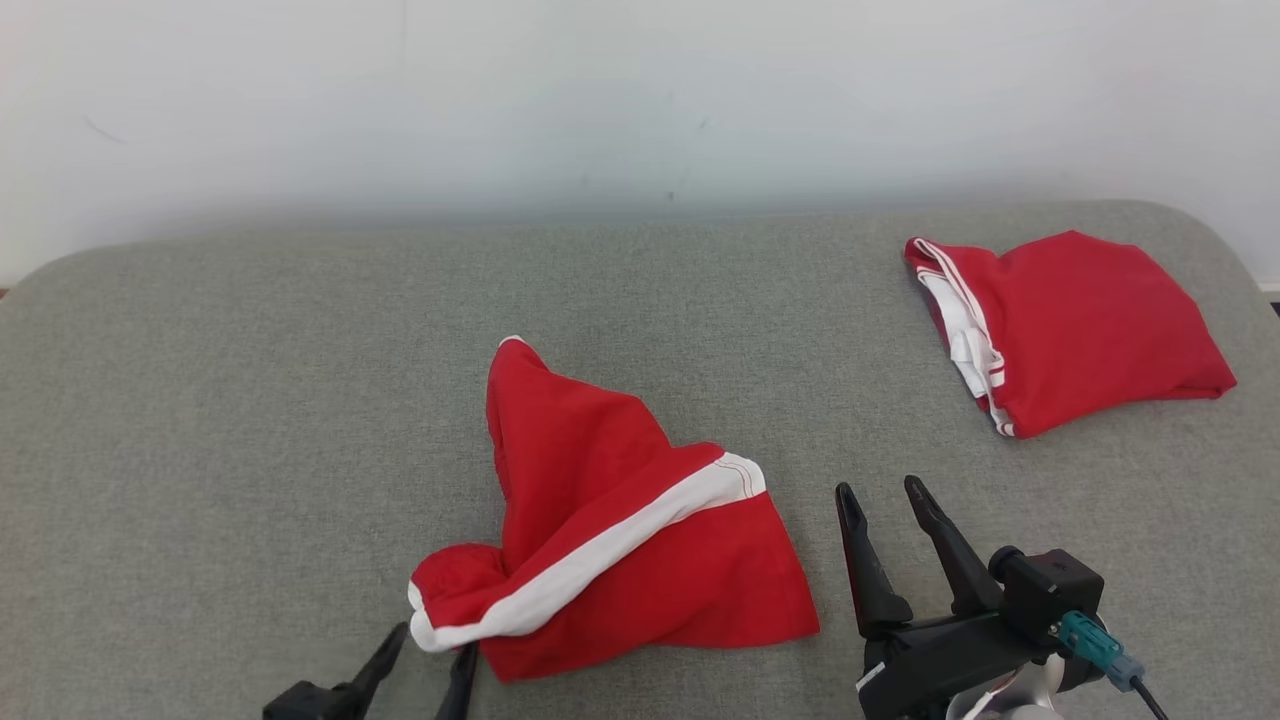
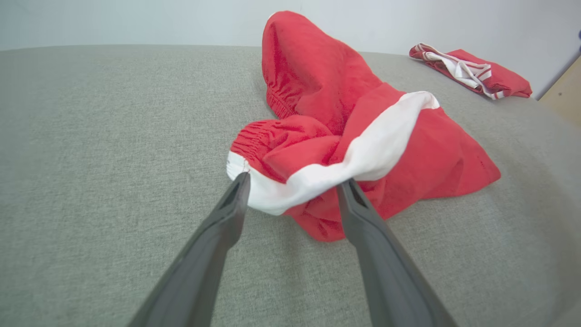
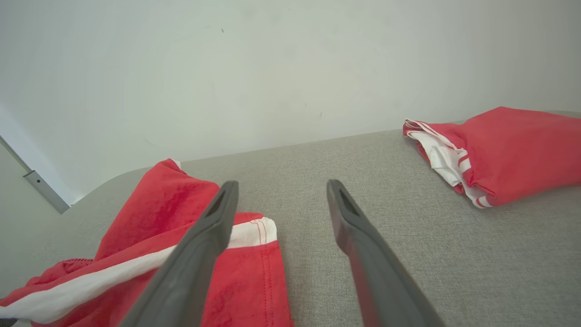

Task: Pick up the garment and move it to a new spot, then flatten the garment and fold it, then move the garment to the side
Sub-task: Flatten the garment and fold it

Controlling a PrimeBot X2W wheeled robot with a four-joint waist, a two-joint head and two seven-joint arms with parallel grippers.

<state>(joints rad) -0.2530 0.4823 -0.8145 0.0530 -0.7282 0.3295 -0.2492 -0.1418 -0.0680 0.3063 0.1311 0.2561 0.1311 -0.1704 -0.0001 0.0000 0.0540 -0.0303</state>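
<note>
Crumpled red garment [image 1: 610,520] with white band lies mid grey cushion [image 1: 200,420]; my left gripper [image 1: 434,640] spread, tips either side of its near white hem, nothing pinched; my right gripper [image 1: 880,487] spread, empty, just right of it; 1 folded red garment [image 1: 1080,320] far right.

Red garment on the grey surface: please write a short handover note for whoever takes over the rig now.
Left gripper: open, tips at the white-banded near edge of the crumpled garment, gripping nothing.
Right gripper: open, empty, right of it.
Folded red garment: far right of the grey surface.
Done: no flattening or folding yet.
To do: flatten, fold, move it aside.
</note>
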